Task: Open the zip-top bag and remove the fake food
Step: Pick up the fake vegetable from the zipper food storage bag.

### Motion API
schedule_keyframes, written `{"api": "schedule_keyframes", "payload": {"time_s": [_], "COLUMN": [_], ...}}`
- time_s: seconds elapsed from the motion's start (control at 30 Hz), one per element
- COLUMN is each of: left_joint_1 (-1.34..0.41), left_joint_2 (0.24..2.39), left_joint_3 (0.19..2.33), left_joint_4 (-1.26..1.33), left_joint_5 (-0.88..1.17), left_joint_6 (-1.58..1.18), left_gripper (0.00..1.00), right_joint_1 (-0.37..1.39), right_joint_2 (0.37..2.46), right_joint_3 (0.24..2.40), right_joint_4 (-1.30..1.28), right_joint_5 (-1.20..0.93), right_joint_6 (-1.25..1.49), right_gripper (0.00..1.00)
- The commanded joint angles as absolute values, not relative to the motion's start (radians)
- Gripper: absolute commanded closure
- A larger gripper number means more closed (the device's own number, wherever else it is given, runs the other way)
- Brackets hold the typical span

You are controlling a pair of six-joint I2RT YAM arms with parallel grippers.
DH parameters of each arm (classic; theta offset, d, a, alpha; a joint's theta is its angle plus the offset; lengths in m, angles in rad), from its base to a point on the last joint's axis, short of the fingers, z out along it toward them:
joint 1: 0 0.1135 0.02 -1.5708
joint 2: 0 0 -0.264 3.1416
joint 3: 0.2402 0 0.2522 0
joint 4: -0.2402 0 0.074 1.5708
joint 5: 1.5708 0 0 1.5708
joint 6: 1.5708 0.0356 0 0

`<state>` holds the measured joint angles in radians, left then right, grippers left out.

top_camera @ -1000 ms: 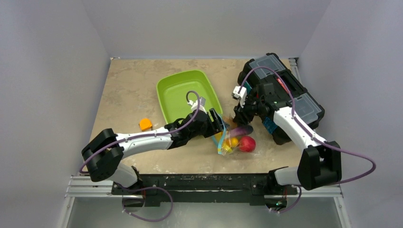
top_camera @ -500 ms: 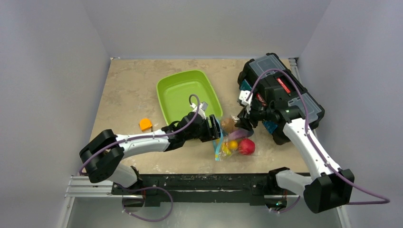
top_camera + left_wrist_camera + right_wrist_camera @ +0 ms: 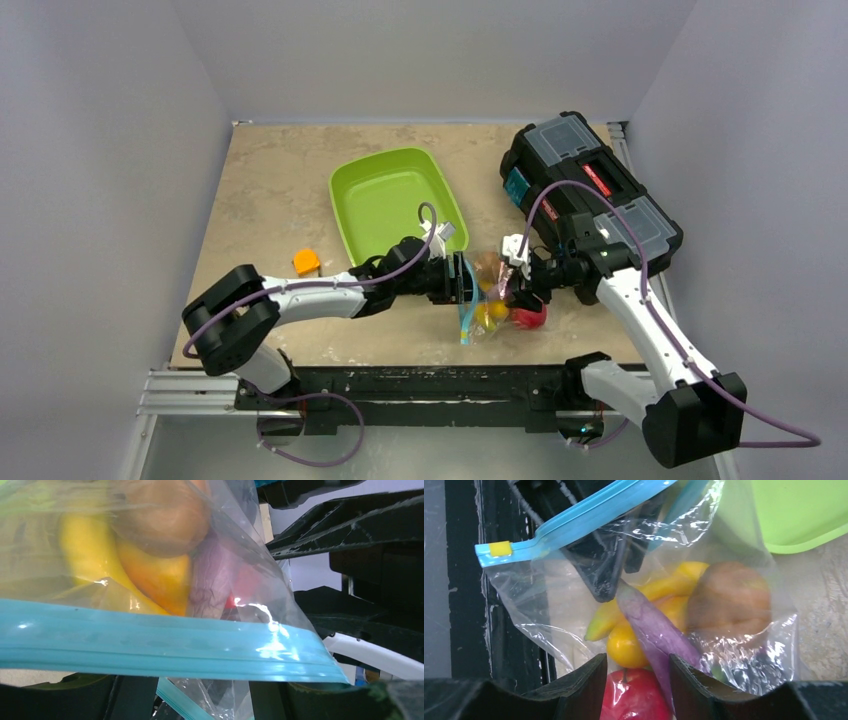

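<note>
The zip-top bag (image 3: 487, 305) lies near the table's front edge between both grippers, its teal zip strip (image 3: 150, 640) turned to the left. The fake food is inside: a red apple (image 3: 636, 700), purple eggplant (image 3: 654, 630), yellow banana (image 3: 659, 590) and a brown piece (image 3: 729, 600). My left gripper (image 3: 462, 283) is at the bag's mouth, jaws apart, with a fold of plastic and one zip lip between the fingers (image 3: 202, 700). My right gripper (image 3: 514, 287) is at the bag's far end, jaws apart, straddling the apple and eggplant through the plastic (image 3: 638, 672).
The green tray (image 3: 385, 195) sits just behind the left gripper. A black toolbox (image 3: 600, 185) lies at the back right, close behind the right arm. A small orange block (image 3: 306, 262) rests on the table to the left. The table's front edge is right below the bag.
The right gripper has swung toward the table's front edge with the bag's far end, and its jaws have widened a little. The left gripper has shifted slightly toward the front, staying at the mouth.
</note>
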<state>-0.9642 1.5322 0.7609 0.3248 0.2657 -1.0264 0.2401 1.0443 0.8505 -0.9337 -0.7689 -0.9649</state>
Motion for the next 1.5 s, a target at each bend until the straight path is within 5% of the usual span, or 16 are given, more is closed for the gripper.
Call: {"api": "schedule_keyframes", "payload": {"time_s": [0.0, 0.7, 0.8, 0.97, 1.47], "left_joint_1": [-0.962, -0.999, -1.005, -1.024, -1.116], "left_joint_2": [1.558, 1.677, 1.669, 1.650, 1.705], "left_joint_3": [0.767, 0.815, 0.818, 0.822, 0.798], "left_joint_4": [0.443, 0.518, 0.531, 0.537, 0.772], "left_joint_5": [0.328, 0.388, 0.373, 0.346, 0.290], "left_joint_6": [-0.997, -0.892, -0.837, -0.718, -0.471], "left_gripper": [0.42, 0.44, 0.36, 0.35, 0.35], "right_joint_1": [0.236, 0.235, 0.231, 0.194, 0.148], "right_joint_2": [0.995, 0.987, 0.988, 0.970, 1.000], "right_joint_3": [0.798, 0.744, 0.770, 0.819, 0.866], "right_joint_4": [-0.910, -0.783, -0.830, -0.888, -1.240], "right_joint_5": [-0.775, -0.764, -0.787, -0.774, -0.738], "right_joint_6": [-1.040, -0.934, -0.942, -0.935, -1.456], "right_gripper": [0.52, 0.58, 0.59, 0.59, 0.49]}}
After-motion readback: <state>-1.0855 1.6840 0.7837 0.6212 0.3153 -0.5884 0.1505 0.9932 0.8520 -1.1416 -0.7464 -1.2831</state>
